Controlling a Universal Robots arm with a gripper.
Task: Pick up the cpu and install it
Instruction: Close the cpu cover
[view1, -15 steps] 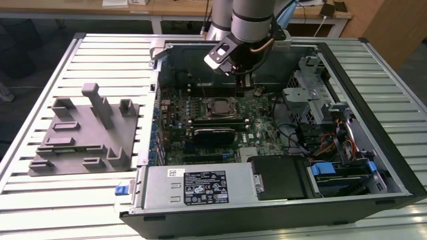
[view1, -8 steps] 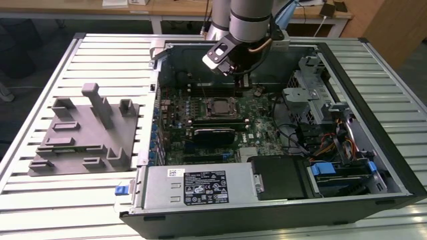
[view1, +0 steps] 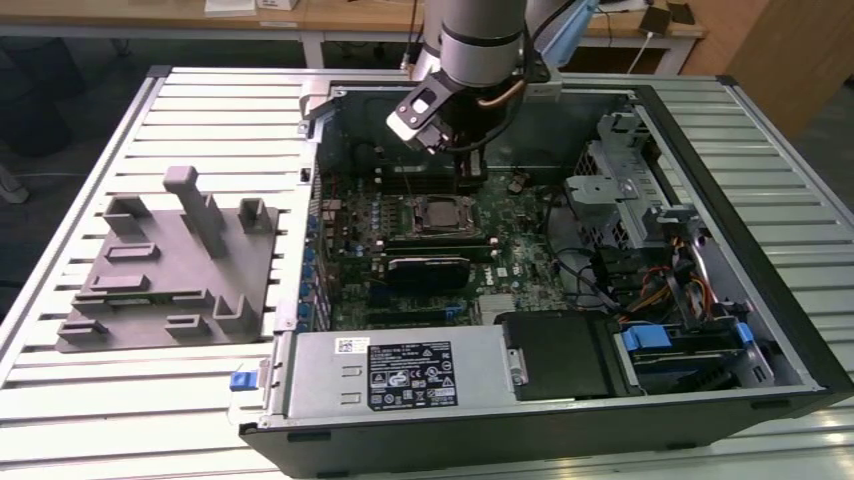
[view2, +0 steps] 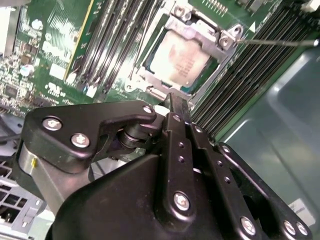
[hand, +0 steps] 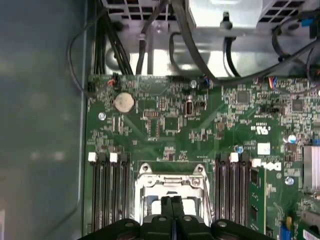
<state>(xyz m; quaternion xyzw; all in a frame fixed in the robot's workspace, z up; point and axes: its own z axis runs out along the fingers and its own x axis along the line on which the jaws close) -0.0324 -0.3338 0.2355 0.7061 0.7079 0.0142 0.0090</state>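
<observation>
Gripper (view2: 177, 102) over the open computer case (view1: 787, 330), fingers pressed together with nothing between them; both wrist views show them meeting along a thin seam (hand: 172, 201). The cpu (view2: 182, 62) is not held. It lies flat in the socket on the green motherboard (hand: 170, 125), silver-grey top up, inside the metal socket frame (view2: 200, 29). In the second wrist view the cpu sits just beyond the fingertips, apart from them. In the exterior view the cpu (view1: 441, 212) is just below the gripper (view1: 467, 180). The grey tray (view1: 160, 270) stands well apart, at the exterior view's left.
</observation>
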